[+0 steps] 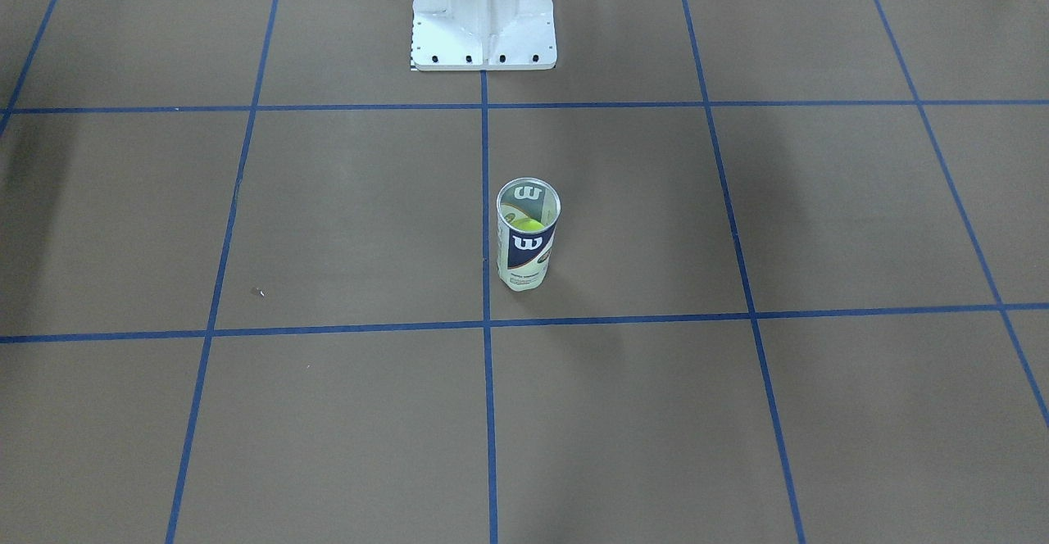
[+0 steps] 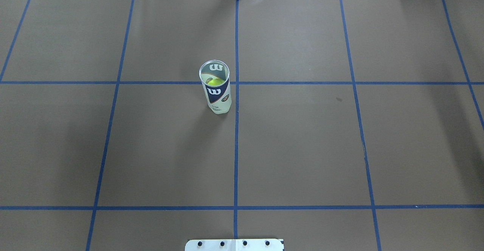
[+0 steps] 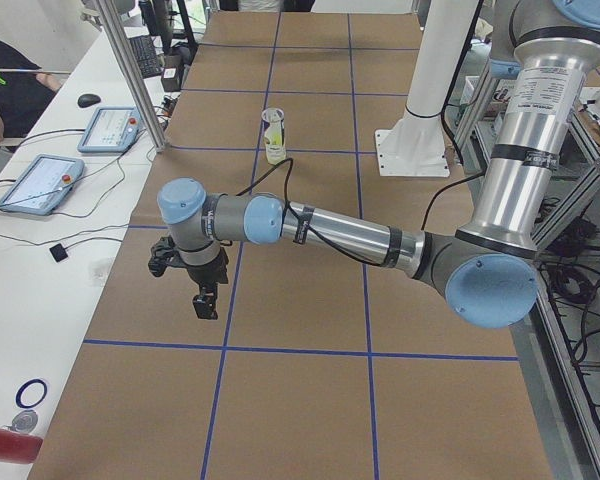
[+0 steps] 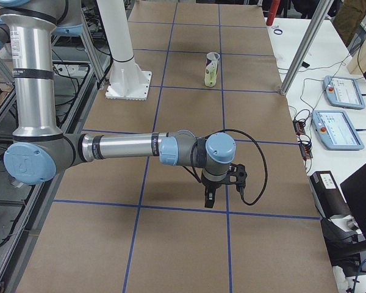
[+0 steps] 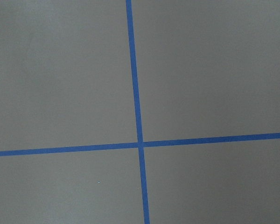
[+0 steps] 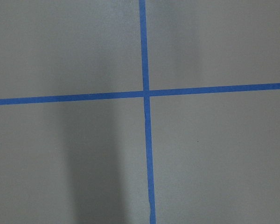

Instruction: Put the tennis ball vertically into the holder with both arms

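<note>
Standing unheld, holder (image 2: 218,96) with tennis ball (image 2: 214,81) could have tipped if bumped; left gripper (image 3: 204,303) and right gripper (image 4: 209,198) hung well away from it, finger state untellable.

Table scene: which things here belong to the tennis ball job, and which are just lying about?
Job in hand:
clear plastic cylindrical Wilson can, standing upright
yellow-green tennis ball, inside it
left arm's black claw
right arm's black claw

Lying about:
white metal pedestal base
grey touchscreen tablets
black computer mouse
</note>
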